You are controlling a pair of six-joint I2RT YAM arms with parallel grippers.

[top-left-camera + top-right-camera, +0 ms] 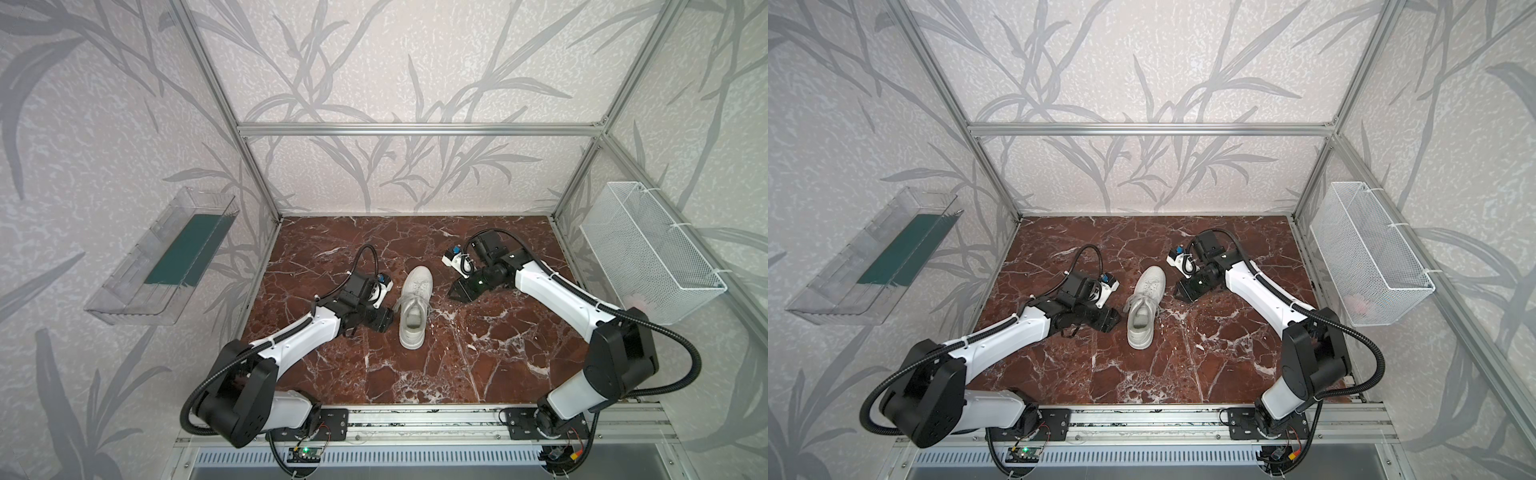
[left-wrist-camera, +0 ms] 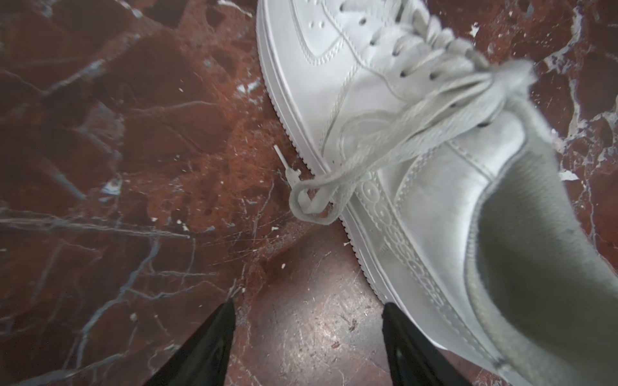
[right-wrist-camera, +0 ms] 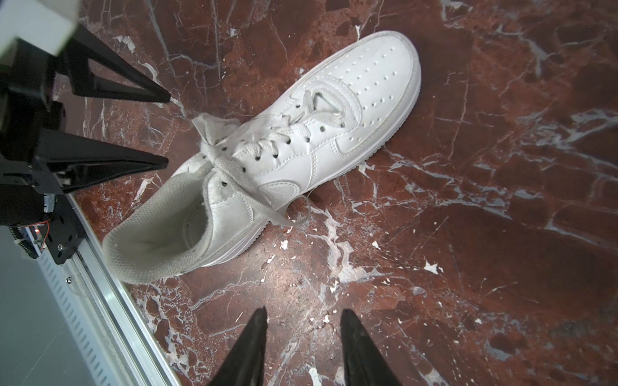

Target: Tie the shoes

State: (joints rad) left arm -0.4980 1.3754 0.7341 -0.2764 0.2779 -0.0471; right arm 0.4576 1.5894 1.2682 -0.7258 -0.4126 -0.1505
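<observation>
White sneaker (image 1: 415, 305) sits mid-table on the marble top (image 1: 498, 374), between the 2 arms. Left gripper (image 2: 307, 304) and right gripper (image 3: 304, 310): jaws apart, empty. Flat laces (image 2: 401, 133) look limp, light and likely to slip. Pinch the lace loop (image 2: 311, 200) beside the sole.

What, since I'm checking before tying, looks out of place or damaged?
The shoe sits upright, but its laces hang loose: one end lies curled on the table beside the sole. The tongue shows no fraying. Nothing spilled.
</observation>
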